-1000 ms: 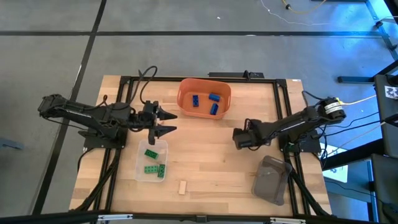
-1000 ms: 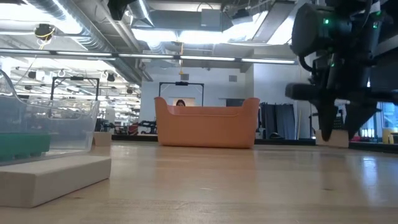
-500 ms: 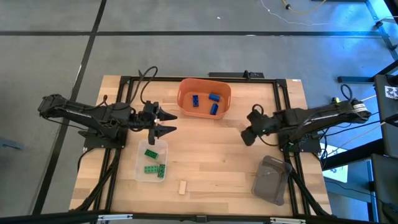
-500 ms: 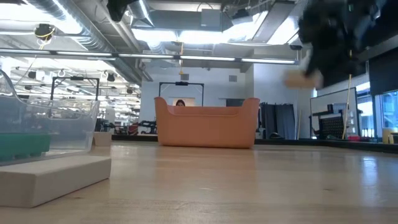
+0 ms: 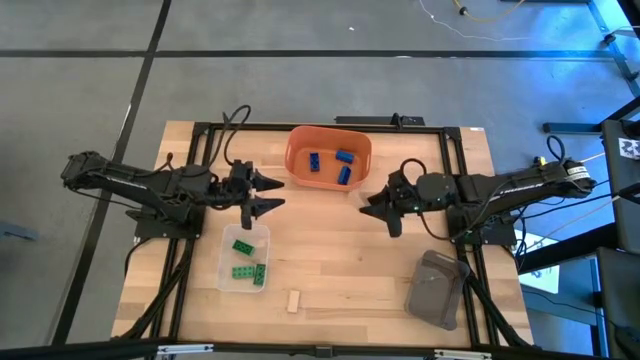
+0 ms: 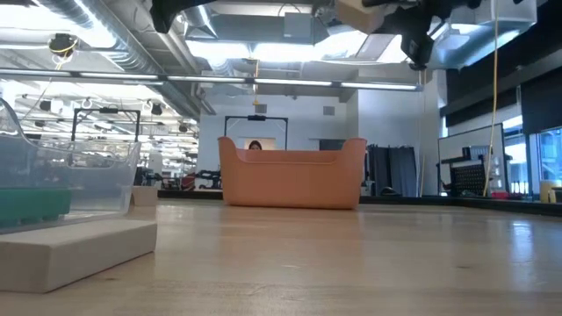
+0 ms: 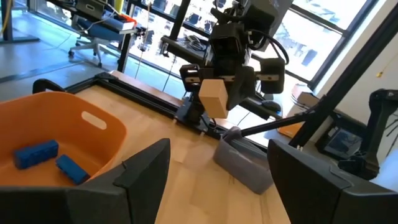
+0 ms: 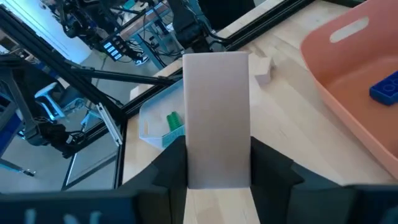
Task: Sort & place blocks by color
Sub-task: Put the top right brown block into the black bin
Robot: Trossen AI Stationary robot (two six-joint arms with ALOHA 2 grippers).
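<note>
My right gripper [image 5: 372, 207] hangs high over the table's middle right, shut on a pale tan block [image 8: 217, 112]; the left wrist view shows that block [image 7: 214, 96] head-on. Three blue blocks [image 5: 330, 165] lie in the orange bin [image 5: 296, 150] at the far middle. Green blocks [image 5: 246, 262] lie in the clear tray [image 5: 228, 280]. One tan block [image 5: 293, 301] lies flat on the table near the front edge, and another [image 8: 262, 68] lies beyond the clear tray. My left gripper [image 5: 268, 195] stands open and level at the left, holding nothing. My right gripper pinches the tan block between its two fingers [image 8: 171, 165], on two opposite long sides at its near end [image 8: 194, 155]. The fingers come nearly level from the table's right side and lie along the block, which sticks out ahead of them. The block is lifted clear, high above the table.
A grey tray [image 5: 437, 288] sits at the near right, below my right arm. Black frame rails [image 5: 200, 130] run along the table's left, far and right sides. Bare wood lies between the clear tray and the grey tray.
My right gripper has risen from close to the table with the tan block, lifting it high and clear. It has swung from pointing down to nearly level, rolled about, and now points toward the table's left, nearer the orange bin.
</note>
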